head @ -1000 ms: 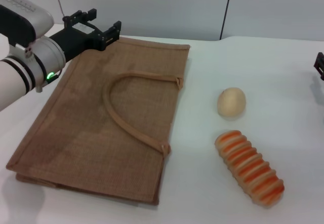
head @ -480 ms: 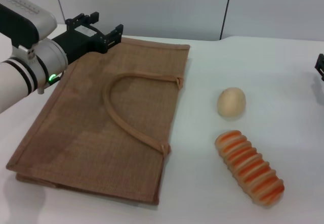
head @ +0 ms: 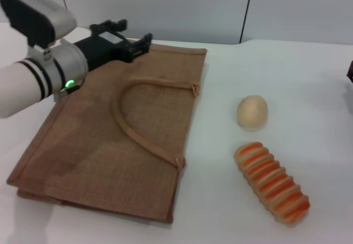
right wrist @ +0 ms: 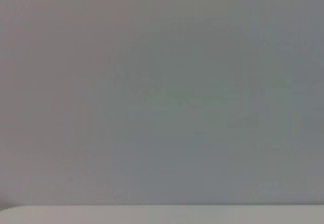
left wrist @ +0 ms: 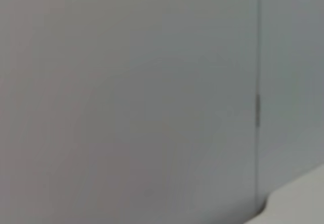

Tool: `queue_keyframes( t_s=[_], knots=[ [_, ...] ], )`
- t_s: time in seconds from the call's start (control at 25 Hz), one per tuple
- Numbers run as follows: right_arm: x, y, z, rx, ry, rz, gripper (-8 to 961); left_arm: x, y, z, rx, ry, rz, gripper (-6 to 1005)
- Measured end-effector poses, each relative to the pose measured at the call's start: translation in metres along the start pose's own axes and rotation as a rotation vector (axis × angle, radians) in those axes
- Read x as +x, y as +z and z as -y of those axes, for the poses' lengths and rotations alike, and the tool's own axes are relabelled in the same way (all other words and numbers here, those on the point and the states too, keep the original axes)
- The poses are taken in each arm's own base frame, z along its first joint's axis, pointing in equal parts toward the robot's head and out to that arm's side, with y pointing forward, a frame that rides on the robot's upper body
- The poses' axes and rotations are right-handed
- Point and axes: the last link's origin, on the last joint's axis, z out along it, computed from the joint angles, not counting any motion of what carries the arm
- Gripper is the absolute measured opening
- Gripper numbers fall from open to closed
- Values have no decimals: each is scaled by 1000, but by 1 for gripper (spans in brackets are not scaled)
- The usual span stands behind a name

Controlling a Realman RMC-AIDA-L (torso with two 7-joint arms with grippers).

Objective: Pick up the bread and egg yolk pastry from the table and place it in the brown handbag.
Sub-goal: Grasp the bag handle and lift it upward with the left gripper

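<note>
No brand, label or writing can be read on anything in view. The brown handbag [head: 116, 128] lies flat on the white bench [head: 287, 79], on the robot's left half of it, with one tan loop handle curving across its upper face; its near-left corner sits close to the bench's front edge. The left pincer [head: 132, 37] hangs over the bag's far edge, near the far-left corner — its dark fingers stand apart with nothing between them, and a green light glows on the wrist behind it. To the right of the bag, past a strip of bare bench, the egg yolk pastry [head: 252, 111] rests on its own, pale tan and round. Just nearer the robot lies the bread [head: 271, 182], cream with orange stripes, set at a slant with one end pointing toward the pastry and the other toward the front right; the two are near each other but not touching. Open white surface runs behind and to the right of both foods. Of the right pincer [head: 349, 71] only a dark sliver shows at the right edge of the head view, so its opening cannot be told. Both wrist views show only a plain grey wall and a thin strip of bench.
</note>
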Motion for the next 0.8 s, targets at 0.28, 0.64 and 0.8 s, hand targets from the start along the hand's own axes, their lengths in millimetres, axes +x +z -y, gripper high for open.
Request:
queue_keyframes(
  t_s=[0.28, 0.64, 0.8],
  knots=[
    [1, 1, 3, 12, -6, -16, 673, 17, 2, 1, -58, -31, 101, 719],
    [-1, 2, 1, 7, -7, -13, 673, 21, 2, 1, -120, -23, 257, 681],
    [-1, 2, 1, 7, -6, -13, 672, 24, -1, 8, -141, -25, 324, 664]
  ],
)
